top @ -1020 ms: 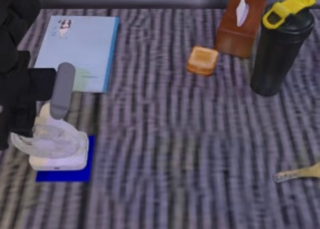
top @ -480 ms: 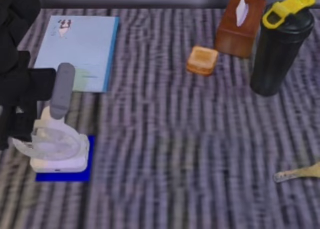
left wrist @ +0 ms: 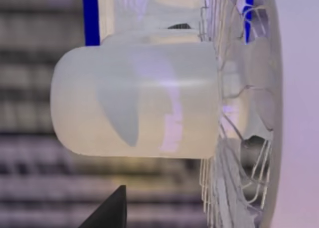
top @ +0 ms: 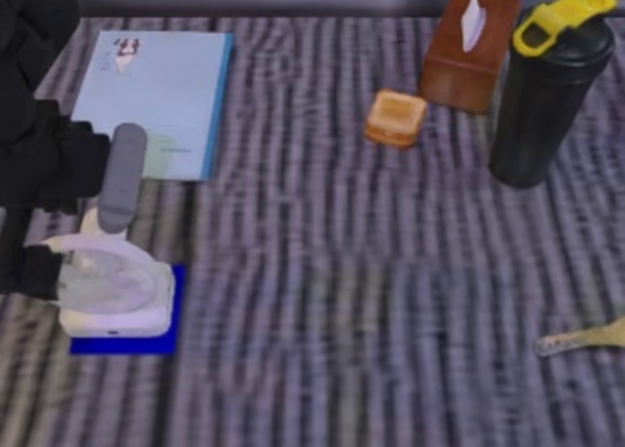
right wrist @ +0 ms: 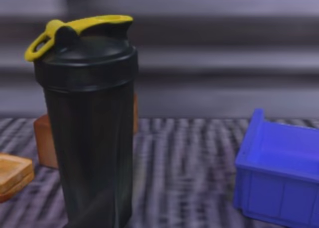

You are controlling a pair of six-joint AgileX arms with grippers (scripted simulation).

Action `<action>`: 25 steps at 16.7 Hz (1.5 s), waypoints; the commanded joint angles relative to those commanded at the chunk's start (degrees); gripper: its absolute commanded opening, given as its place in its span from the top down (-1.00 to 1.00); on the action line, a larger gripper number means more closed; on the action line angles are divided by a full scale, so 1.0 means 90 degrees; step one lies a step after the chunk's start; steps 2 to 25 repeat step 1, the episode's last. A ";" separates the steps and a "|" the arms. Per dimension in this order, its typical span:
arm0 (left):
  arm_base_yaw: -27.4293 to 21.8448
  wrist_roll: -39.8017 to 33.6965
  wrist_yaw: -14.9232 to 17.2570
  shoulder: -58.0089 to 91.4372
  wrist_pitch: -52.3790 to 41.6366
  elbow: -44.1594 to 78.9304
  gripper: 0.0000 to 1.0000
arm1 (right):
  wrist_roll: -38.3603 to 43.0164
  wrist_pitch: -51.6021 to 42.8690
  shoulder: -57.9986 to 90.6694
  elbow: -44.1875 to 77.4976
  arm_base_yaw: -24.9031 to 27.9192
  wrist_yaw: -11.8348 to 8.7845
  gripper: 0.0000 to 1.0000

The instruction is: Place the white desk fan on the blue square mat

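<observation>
A simulated tabletop with a grey striped cloth, seen from above. At the lower left of the top view, the white desk fan (top: 109, 289) sits with its rectangular base on the blue square mat (top: 146, 342), whose right and lower edges show beyond the base. The left gripper (top: 54, 262) is right at the fan's left side, a dark finger against the round grille; whether its fingers are pinching the fan or spread away from it cannot be told. In the left wrist view the fan's (left wrist: 149, 98) motor housing and wire grille fill the frame, with strips of the mat (left wrist: 90, 16) behind. The placing step looks all but finished: the fan appears set down on its target, so the next move likely calls for letting go cleanly and lifting the arm away without knocking the light fan off the mat. The right arm is out of the top view and its gripper is not visible. As for containers: a black shaker bottle (top: 547, 91) with a yellow lid stands shut at the upper right, a brown tissue box (top: 469, 52) beside it shows one white tissue poking out, and the right wrist view shows a blue bin (right wrist: 279, 180) whose visible interior seems empty.
</observation>
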 joint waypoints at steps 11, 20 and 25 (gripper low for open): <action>0.0000 0.0000 0.0000 0.0000 0.0000 0.0000 -1.00 | 0.0000 0.0000 0.0000 0.0000 0.0000 0.0000 -1.00; 0.0000 0.0000 0.0000 0.0000 0.0000 0.0000 -1.00 | 0.0000 0.0000 0.0000 0.0000 0.0000 0.0000 -1.00; 0.0000 0.0000 0.0000 0.0000 0.0000 0.0000 -1.00 | 0.0000 0.0000 0.0000 0.0000 0.0000 0.0000 -1.00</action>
